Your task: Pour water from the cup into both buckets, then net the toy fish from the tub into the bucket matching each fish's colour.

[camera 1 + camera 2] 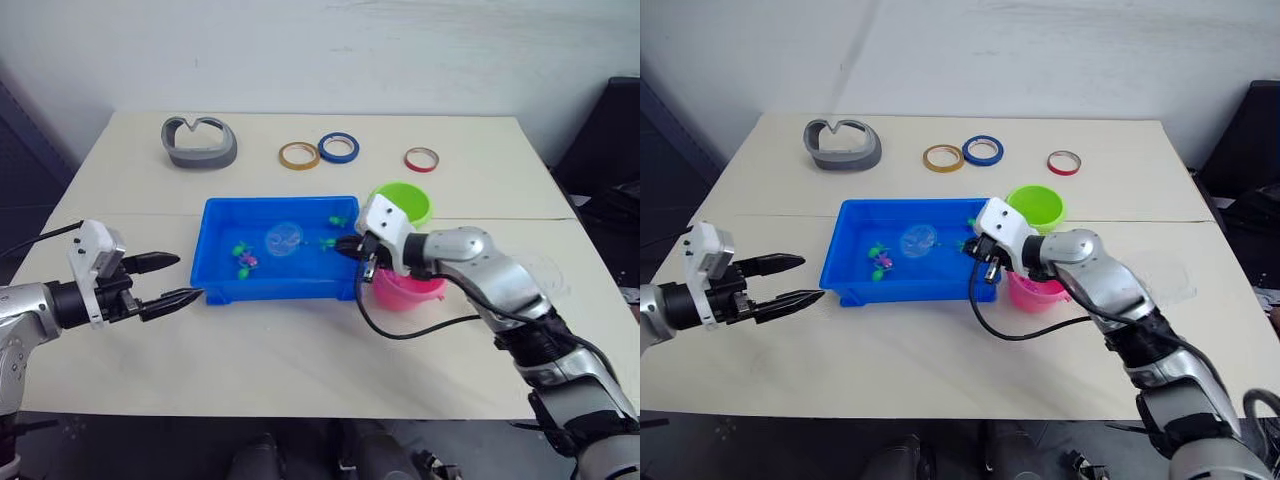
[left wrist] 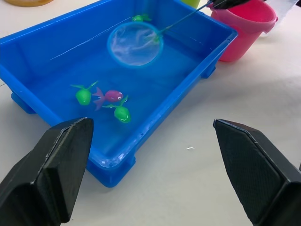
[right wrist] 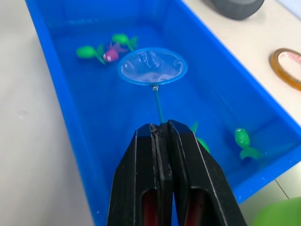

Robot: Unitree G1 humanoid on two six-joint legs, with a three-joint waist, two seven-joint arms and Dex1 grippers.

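Net: the net (image 3: 151, 66) is held by its thin handle in the right gripper (image 3: 160, 129); the blue hoop is hung over the middle of the tub, apart from every fish. No fish is seen in the mesh.
Right gripper fingers: the fingers (image 3: 141, 183) are pressed together on the handle, with no gap seen between them.
Left gripper: the left gripper (image 1: 170, 280) is held well above the tabletop (image 1: 300, 350), just beside the tub's left end.
Left gripper fingers: the fingers (image 2: 47, 174) are spread wide, and nothing is held.
Tub: the blue tub (image 1: 215, 285) is set at the middle of the tabletop; water is judged to be in it from the sheen on its floor.
Fish: one pink fish (image 2: 112, 96) is lying between two green fish (image 2: 83, 96), all three close together toward the tub's left end; two more green fish (image 3: 242, 138) are lying near the right end.
Buckets: the green bucket (image 1: 408, 200) and the pink bucket (image 1: 410, 292) are stood just beside the tub's right end, the pink one nearer the robot. Their water level cannot be told.
Cup: a clear cup is faintly made out past the right forearm; its contents cannot be told.
Step in hand: netting is judged to be under way, pouring being taken as done.
Next move: the hoop is to be lowered and slid under a single fish, then lifted level and carried to the bucket of that colour. The cluster of three calls for care, so that one colour alone is scooped.
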